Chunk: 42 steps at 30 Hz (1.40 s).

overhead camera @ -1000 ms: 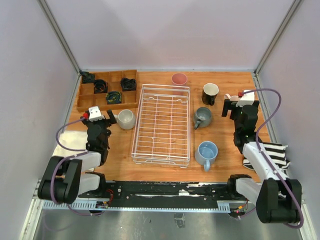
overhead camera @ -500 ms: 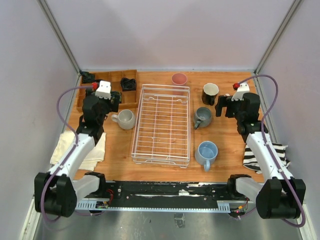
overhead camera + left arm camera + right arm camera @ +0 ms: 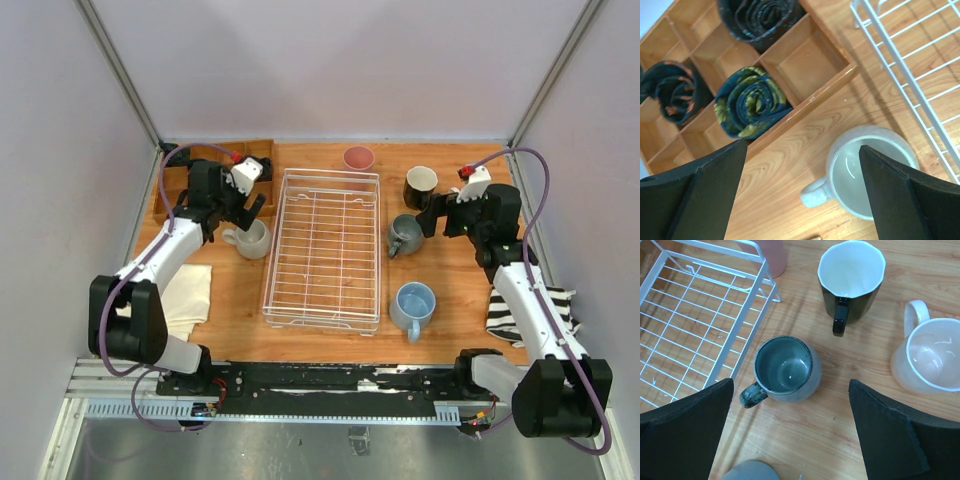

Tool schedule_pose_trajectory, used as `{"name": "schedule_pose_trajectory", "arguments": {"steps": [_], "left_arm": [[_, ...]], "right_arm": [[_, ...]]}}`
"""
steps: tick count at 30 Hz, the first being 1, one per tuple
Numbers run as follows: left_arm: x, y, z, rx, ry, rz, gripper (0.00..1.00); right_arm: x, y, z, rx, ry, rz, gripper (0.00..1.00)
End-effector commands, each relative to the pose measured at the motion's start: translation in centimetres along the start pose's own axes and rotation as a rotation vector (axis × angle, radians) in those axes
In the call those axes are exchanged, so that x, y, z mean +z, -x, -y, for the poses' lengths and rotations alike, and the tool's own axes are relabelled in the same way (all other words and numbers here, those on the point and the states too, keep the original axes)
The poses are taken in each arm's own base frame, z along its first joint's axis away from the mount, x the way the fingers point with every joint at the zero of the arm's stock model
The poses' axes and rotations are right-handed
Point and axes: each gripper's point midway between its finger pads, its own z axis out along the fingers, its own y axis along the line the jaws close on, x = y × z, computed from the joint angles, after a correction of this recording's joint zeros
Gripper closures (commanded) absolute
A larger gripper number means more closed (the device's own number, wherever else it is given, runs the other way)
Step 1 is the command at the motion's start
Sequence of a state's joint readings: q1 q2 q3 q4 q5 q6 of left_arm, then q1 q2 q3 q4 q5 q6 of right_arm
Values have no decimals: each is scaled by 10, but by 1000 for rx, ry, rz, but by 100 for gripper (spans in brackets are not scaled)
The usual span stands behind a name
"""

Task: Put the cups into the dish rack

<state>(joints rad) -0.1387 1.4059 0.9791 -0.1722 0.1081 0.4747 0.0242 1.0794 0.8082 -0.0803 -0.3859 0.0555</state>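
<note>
White wire rack (image 3: pixel 325 175) is standing empty in the middle of the bench (image 3: pixel 450 320), and the cups (image 3: pixel 414 302) are all sitting outside it, so the loading is only beginning. The left claw (image 3: pixel 802 150) is hovering released over the white mug (image 3: pixel 867 170), just beside the rack. The right claw (image 3: pixel 791 381) is hanging released over the grey-green mug (image 3: pixel 785 367). Next, I think, each claw is needing to descend, straddle its mug's wall and clench.

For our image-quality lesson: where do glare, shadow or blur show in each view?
Top external: even light, soft shadows, sharp. Left wrist: highlights inside the white mug; near fingers featureless black. Right wrist: glints inside the grey-green mug and pale pink mug; dish rack casts thin shadows on the wood.
</note>
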Motion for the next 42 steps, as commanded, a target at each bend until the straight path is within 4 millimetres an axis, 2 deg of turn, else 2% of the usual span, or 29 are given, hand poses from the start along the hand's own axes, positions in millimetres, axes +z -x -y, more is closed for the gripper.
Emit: {"name": "schedule_pose_trajectory", "arguments": {"steps": [1, 7, 14, 20, 27, 28, 31, 32, 42], "left_arm": [[9, 2, 20, 92, -129, -37, 0], [15, -7, 30, 122, -185, -66, 0], [18, -9, 27, 140, -175, -90, 0], [35, -19, 25, 130, -152, -149, 0], [39, -13, 26, 119, -127, -152, 1], [39, -13, 26, 120, -127, -150, 5], [41, -19, 28, 122, -138, -181, 45], [42, -22, 29, 122, -147, -198, 52], [39, -44, 51, 80, -219, -267, 51]], "right_arm": [[-1, 14, -8, 6, 49, 25, 1], [0, 13, -9, 10, 51, 19, 2], [2, 14, -9, 16, 56, 17, 1], [2, 13, -9, 14, 59, 15, 1], [4, 14, -8, 10, 57, 12, 1], [5, 14, -8, 9, 57, 12, 2], [6, 13, -7, 10, 56, 12, 2], [7, 12, -7, 12, 57, 10, 2], [8, 12, -7, 19, 55, 15, 2]]}}
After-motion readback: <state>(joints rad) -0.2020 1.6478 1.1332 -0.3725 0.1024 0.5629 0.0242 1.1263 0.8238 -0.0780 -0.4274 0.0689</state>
